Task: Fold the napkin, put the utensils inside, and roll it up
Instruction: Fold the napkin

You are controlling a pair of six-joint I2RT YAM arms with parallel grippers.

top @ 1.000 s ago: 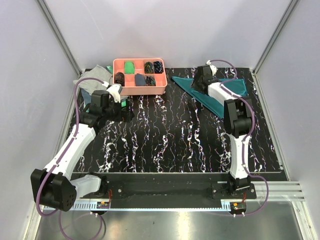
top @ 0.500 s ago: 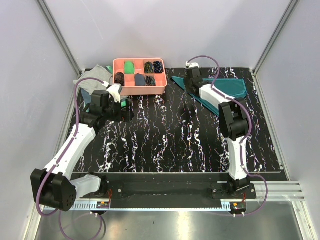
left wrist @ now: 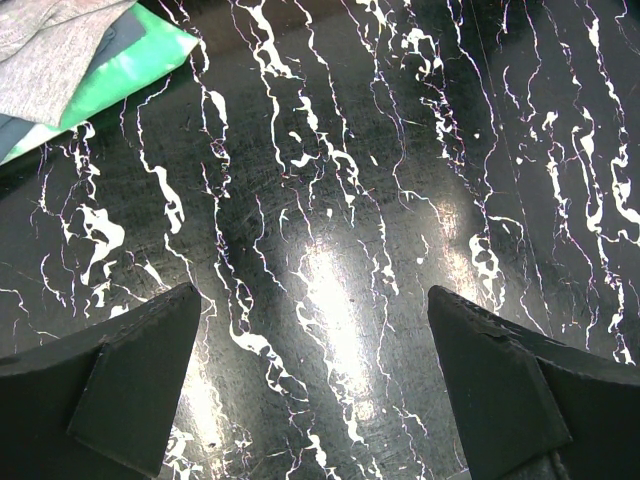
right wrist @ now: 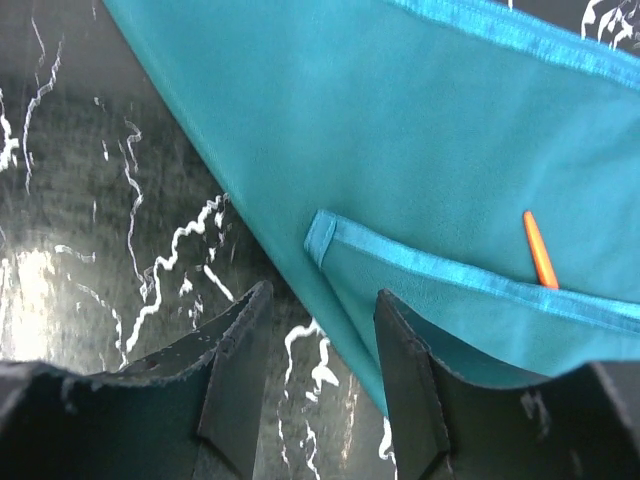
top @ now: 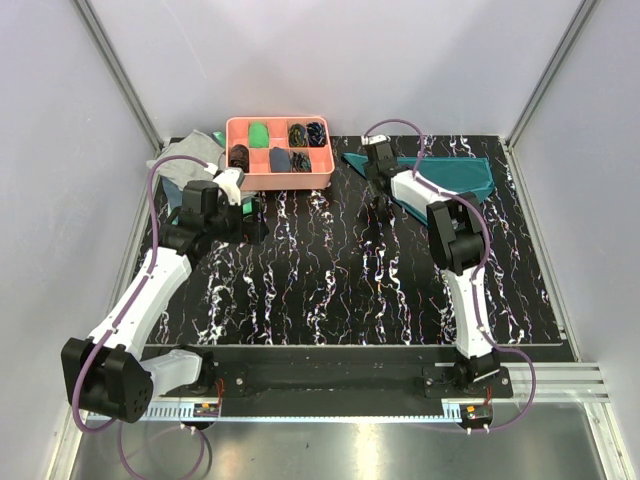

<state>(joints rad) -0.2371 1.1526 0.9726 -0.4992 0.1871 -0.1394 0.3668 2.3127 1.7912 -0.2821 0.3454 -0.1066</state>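
As right claw (right wrist: pixel 320 305) swings left, napkin (right wrist: pixel 420 150) beneath

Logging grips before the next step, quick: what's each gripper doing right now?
Left gripper: open, holding nothing.
Right gripper: partly open over the napkin edge, holding nothing.

One napkin (top: pixel 470 175), one fork (right wrist: pixel 541 250), one tray (top: pixel 280 182), one grey cloth (top: pixel 190 152)
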